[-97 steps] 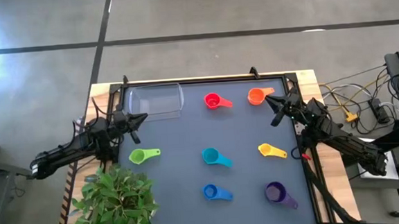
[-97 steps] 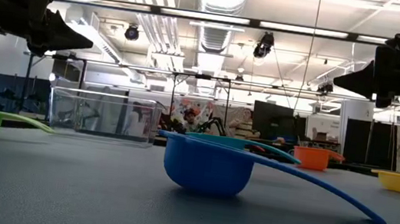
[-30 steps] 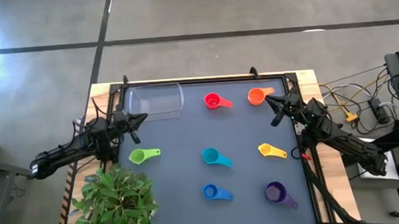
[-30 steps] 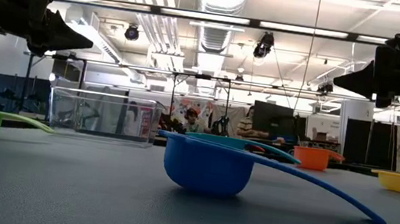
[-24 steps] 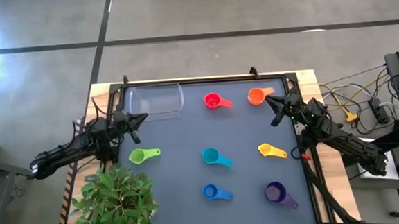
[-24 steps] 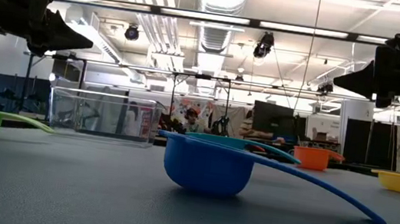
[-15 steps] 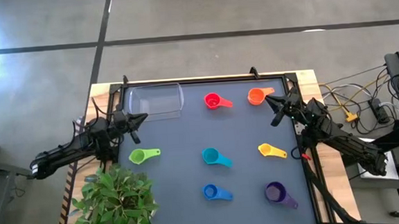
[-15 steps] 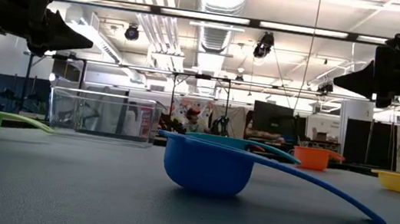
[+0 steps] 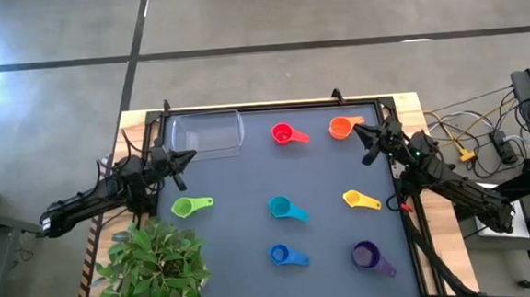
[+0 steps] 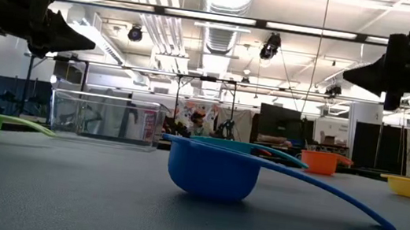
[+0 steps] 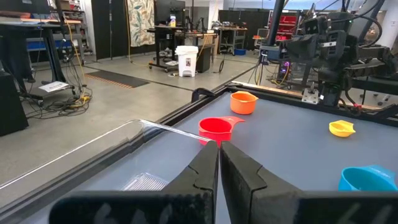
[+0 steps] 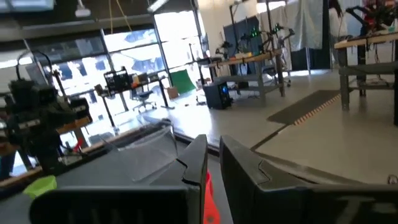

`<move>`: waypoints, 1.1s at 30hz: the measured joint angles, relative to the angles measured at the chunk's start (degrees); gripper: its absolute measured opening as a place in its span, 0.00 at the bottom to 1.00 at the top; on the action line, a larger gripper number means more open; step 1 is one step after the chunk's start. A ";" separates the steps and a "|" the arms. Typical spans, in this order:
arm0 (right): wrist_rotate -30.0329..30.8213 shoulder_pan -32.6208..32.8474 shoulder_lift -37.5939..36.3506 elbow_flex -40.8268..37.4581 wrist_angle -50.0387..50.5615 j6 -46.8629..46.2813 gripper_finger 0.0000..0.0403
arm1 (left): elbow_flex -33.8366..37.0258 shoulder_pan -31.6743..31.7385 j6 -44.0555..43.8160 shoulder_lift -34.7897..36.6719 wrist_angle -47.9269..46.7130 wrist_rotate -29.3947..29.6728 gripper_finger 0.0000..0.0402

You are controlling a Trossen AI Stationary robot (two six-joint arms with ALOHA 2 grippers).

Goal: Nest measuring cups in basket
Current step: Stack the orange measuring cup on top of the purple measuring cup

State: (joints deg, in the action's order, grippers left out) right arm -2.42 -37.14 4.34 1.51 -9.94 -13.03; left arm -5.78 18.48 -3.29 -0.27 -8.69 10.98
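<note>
Seven measuring cups rest on their bases on the grey table: red (image 9: 283, 134), orange (image 9: 341, 127), green (image 9: 186, 207), teal (image 9: 281, 207), yellow (image 9: 356, 199), blue (image 9: 281, 254) and purple (image 9: 367, 255). The clear basket (image 9: 206, 135) stands in the far left corner with nothing in it. My left gripper (image 9: 192, 156) hovers shut above the table, just near of the basket and far of the green cup. My right gripper (image 9: 356, 129) hovers shut beside the orange cup, on its near right side. Both hang well above the table in the low view.
A leafy plant (image 9: 152, 266) overhangs the near left corner. A raised black frame (image 9: 271, 104) borders the table. Cables (image 9: 472, 140) lie off the right side. Open table surface lies between the rows of cups.
My right gripper has risen a little and turned slightly. The cups, the basket and my left gripper stand as before.
</note>
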 joint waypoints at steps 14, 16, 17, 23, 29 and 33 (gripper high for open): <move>11.55 0.02 7.11 11.48 4.15 10.87 0.08 | 0.00 0.00 0.00 0.00 0.02 0.00 0.00; 12.09 0.02 11.13 15.11 7.33 11.61 0.08 | 0.00 0.00 0.00 0.00 0.02 0.00 0.00; 11.97 0.02 13.28 16.81 8.96 12.25 0.08 | 0.00 0.00 0.00 0.00 0.02 0.00 0.00; 12.71 -0.01 30.14 25.42 17.75 15.69 0.18 | 0.00 -0.01 0.00 0.00 0.02 0.00 0.00; 11.59 -0.01 46.13 31.03 22.12 16.91 0.36 | 0.00 0.00 0.00 0.00 0.02 0.00 0.00; 8.18 -0.01 53.65 35.61 24.94 16.64 0.44 | 0.00 -0.03 0.00 0.00 0.01 0.00 0.00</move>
State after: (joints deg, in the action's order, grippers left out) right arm 5.76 -37.15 57.99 37.12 15.00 3.60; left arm -5.78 18.45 -3.29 -0.27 -8.68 10.99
